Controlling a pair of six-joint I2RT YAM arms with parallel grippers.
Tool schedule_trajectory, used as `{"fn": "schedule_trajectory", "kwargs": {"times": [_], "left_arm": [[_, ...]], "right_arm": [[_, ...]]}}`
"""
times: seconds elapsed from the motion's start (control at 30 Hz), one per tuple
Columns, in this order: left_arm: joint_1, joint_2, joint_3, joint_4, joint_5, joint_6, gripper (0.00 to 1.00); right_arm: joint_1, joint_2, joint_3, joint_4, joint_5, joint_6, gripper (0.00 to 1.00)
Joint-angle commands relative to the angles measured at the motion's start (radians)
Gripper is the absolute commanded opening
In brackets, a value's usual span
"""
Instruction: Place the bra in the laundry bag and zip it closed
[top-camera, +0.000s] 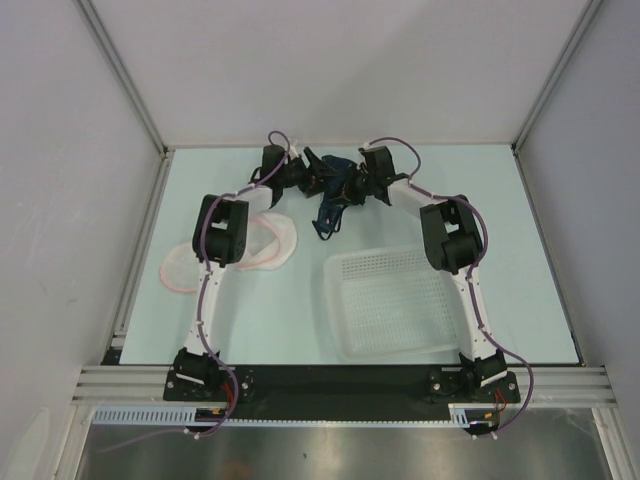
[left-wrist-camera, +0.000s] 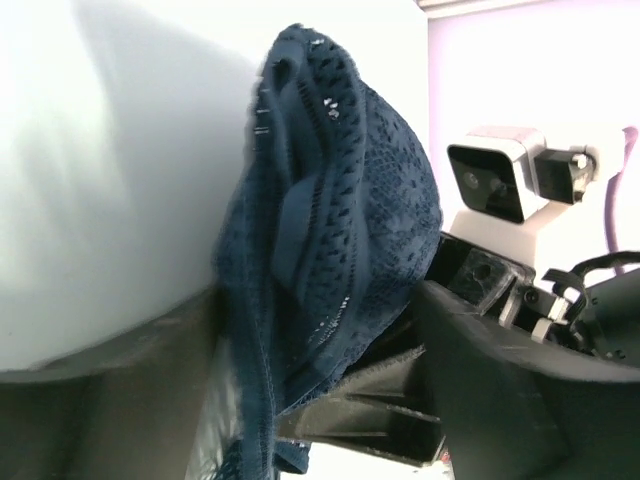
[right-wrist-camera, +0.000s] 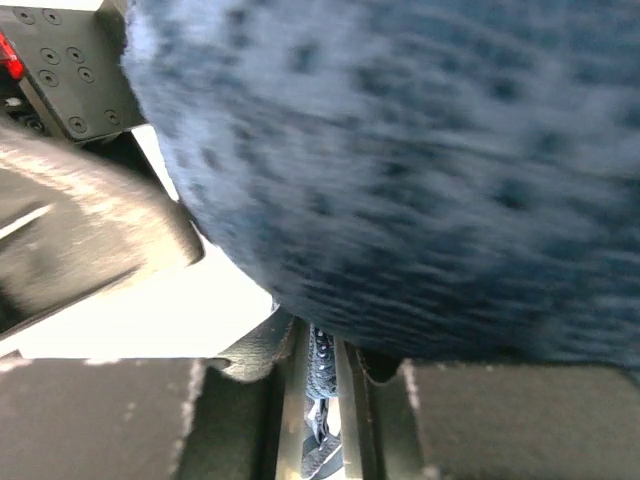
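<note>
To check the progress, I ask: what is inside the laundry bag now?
The mesh of the laundry bag shows nothing dark inside. The left arm covers its middle, so that part is unseen. The bra is outside it, farther back.

One dark navy-blue dotted fabric bra (top-camera: 330, 195). One translucent white mesh laundry bag with pink trim (top-camera: 276, 240). One white perforated rectangular plastic basket (top-camera: 340, 300). Two black-and-white robot arms (top-camera: 205, 300) (top-camera: 472, 300). One pale bench (top-camera: 500, 200).

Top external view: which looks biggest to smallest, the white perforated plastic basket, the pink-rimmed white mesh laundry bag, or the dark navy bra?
1. white perforated plastic basket
2. pink-rimmed white mesh laundry bag, partly hidden by the left arm
3. dark navy bra, bunched up, clearly smallest
</note>
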Motion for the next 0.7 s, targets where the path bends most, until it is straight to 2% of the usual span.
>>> {"fn": "schedule_trajectory", "kwargs": {"times": [0.0, 0.1, 0.13, 0.2, 0.27, 0.33, 0.5, 0.57, 0.67], "left_arm": [[-0.011, 0.011, 0.021, 0.077, -0.023, -0.054, 0.70], [-0.013, 0.010, 0.003, 0.131, -0.038, -0.083, 0.59], [-0.013, 0.013, 0.003, 0.134, -0.042, -0.086, 0.55], [-0.013, 0.016, 0.011, 0.134, -0.042, -0.086, 0.53], [-0.013, 0.021, 0.012, 0.139, -0.040, -0.088, 0.47], [-0.011, 0.025, 0.012, 0.139, -0.040, -0.089, 0.38], [-0.011, 0.047, 0.035, 0.137, -0.028, -0.086, 0.34], [-0.011, 0.050, 0.034, 0.140, -0.026, -0.085, 0.31], [-0.013, 0.045, 0.029, 0.126, -0.031, -0.074, 0.19]], "right_arm": [[-0.002, -0.025, 0.046, -0.011, -0.023, -0.036, 0.23], [0.003, -0.039, 0.043, -0.049, -0.010, -0.070, 0.33], [0.006, -0.048, 0.042, -0.060, -0.009, -0.078, 0.39], [0.008, -0.063, 0.039, -0.098, 0.003, -0.099, 0.44], [0.008, -0.103, 0.026, -0.128, 0.022, -0.130, 0.52], [0.003, -0.154, 0.013, -0.163, 0.048, -0.160, 0.59], [-0.034, -0.263, -0.055, -0.221, 0.077, -0.216, 0.68], [-0.064, -0.310, -0.081, -0.224, 0.077, -0.231, 0.80], [-0.104, -0.330, -0.099, -0.232, 0.072, -0.253, 0.89]]}}
